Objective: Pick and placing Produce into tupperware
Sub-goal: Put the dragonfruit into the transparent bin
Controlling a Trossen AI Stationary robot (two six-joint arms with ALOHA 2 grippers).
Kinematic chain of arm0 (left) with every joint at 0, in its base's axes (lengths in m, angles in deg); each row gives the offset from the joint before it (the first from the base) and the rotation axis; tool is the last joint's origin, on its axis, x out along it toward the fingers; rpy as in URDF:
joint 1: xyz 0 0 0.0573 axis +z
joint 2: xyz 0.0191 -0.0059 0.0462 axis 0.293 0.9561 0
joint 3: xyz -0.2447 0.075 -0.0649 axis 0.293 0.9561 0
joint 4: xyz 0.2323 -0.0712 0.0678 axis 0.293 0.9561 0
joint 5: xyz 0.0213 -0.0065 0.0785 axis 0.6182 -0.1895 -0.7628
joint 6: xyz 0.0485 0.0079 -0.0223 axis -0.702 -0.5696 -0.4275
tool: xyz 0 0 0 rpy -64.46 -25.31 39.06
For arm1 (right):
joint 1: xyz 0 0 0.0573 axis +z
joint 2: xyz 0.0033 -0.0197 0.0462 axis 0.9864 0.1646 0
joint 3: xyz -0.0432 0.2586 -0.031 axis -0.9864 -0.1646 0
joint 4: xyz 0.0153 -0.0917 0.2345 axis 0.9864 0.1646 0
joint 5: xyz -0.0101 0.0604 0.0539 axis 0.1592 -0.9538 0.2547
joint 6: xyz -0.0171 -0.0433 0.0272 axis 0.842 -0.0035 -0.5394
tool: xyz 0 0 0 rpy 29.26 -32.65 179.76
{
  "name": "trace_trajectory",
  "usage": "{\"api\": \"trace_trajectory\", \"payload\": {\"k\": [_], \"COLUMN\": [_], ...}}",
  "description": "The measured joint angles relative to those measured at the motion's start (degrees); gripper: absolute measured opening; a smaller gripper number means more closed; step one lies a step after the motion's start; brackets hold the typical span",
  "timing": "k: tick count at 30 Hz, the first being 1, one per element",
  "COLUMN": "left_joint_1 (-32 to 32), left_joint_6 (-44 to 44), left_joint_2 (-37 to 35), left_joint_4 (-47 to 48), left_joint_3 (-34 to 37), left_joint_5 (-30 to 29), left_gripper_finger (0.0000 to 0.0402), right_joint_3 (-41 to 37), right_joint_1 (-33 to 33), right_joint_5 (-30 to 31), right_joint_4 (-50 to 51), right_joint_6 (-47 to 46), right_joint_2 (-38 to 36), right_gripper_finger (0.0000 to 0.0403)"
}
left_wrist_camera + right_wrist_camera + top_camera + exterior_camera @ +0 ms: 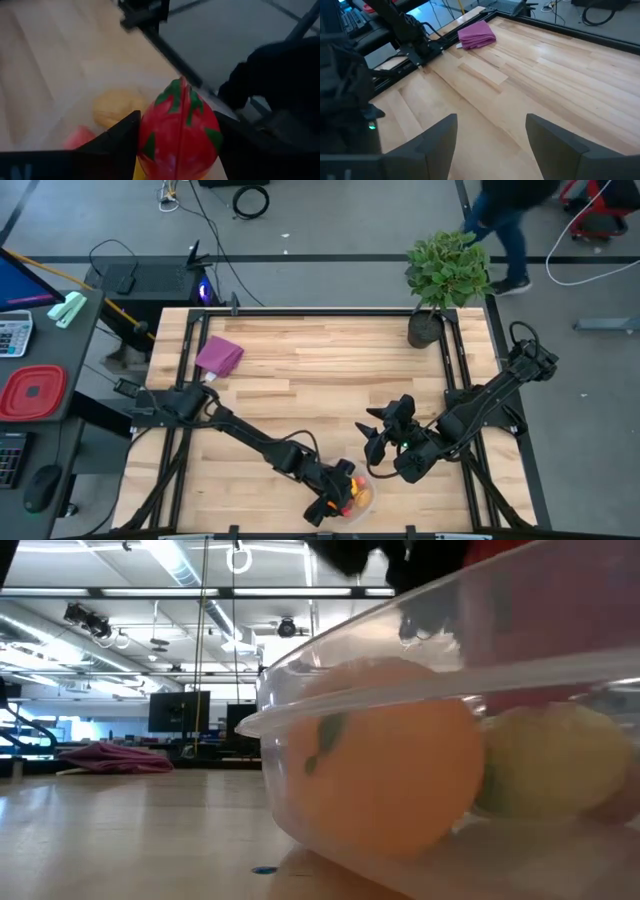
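The left gripper [335, 498] is hanging over the tupperware [362, 496] at the table's [330, 380] near edge, its jaws clamped on a red strawberry-like piece of produce [179, 135], with the orange and yellowish pieces already lying in the tub. The risk is that a release this close to the rim is sending the piece bouncing off the wall and over the table edge just beside it, or the fingers are nudging the light tub outward. To the right, the right gripper [378, 430] is waiting with its jaws spread and empty over bare wood, leaving open room behind.
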Motion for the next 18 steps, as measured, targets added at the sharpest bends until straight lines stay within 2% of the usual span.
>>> {"api": "trace_trajectory", "payload": {"k": [4, 10, 18], "left_joint_1": [0.82, 1.38, 1.31], "left_joint_6": [0.38, 1.34, -0.19], "left_joint_2": [2.05, 2.89, 2.93], "left_joint_4": [-0.93, -1.03, -1.16], "left_joint_3": [0.09, 0.04, 0.05], "left_joint_5": [0.04, -0.06, -0.02], "left_gripper_finger": [0.0224, 0.0254, 0.0252], "right_joint_3": [0.00, 0.00, 0.00], "right_joint_1": [0.00, 0.00, 0.00], "right_joint_5": [-0.02, -0.02, -0.26], "right_joint_4": [-0.37, -0.48, -0.58], "right_joint_6": [0.03, 0.80, 1.38], "right_joint_2": [0.00, 0.00, 0.00], "right_gripper_finger": [0.0246, 0.0246, 0.0246]}}
